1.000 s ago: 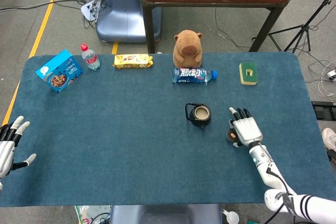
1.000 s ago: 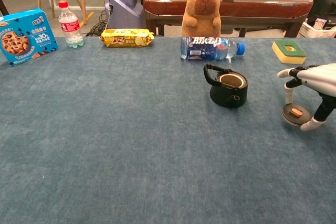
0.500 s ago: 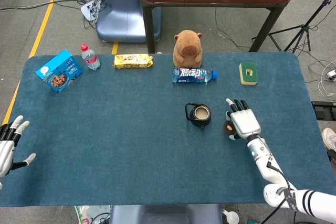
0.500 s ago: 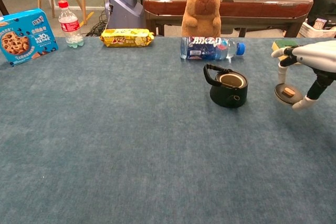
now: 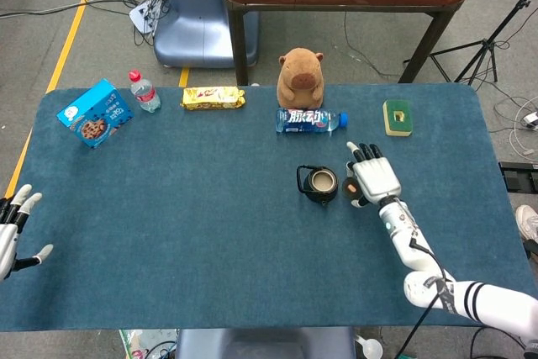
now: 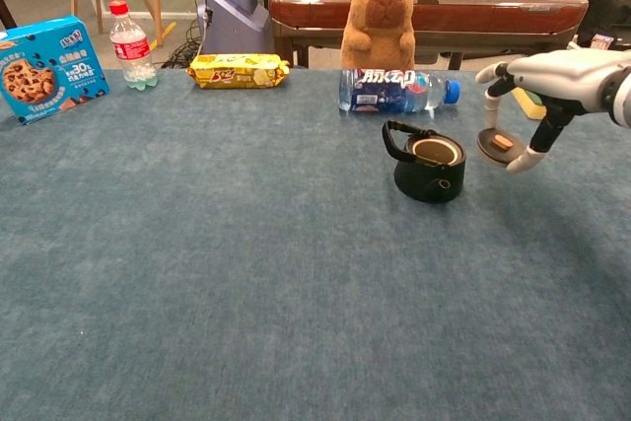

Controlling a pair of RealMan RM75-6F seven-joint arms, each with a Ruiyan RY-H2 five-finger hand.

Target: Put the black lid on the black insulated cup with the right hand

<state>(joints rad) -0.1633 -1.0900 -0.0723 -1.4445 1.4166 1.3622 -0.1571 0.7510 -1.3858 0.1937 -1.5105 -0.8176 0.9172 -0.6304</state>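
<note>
Right hand: my right hand [image 6: 537, 96] pinches the black lid [image 6: 496, 143] between fingertips, carried clear of the table [image 5: 210, 233], its top face tipped toward the chest camera.
Lid: in the head view the black lid [image 5: 351, 188] shows just off the thumb side of the right hand [image 5: 372, 180].
Cup: the black insulated cup [image 5: 319, 183] stands upright and open-mouthed on the table, its handle loop toward 9 o'clock in the head view.
Key relation: from the lid, the cup [image 6: 429, 168] lies at 9 o'clock in the head view, just beside but not touching; the chest view puts the lid higher than the rim.
Judgement: I would keep travelling toward 9 o'clock, level the lid, then lower it over the mouth.
Nearer arm: the right, by far.
Left hand: my left hand [image 5: 10, 229] hovers above the table's near-left edge, fingers spread, holding nothing, well apart from the cup.
</note>
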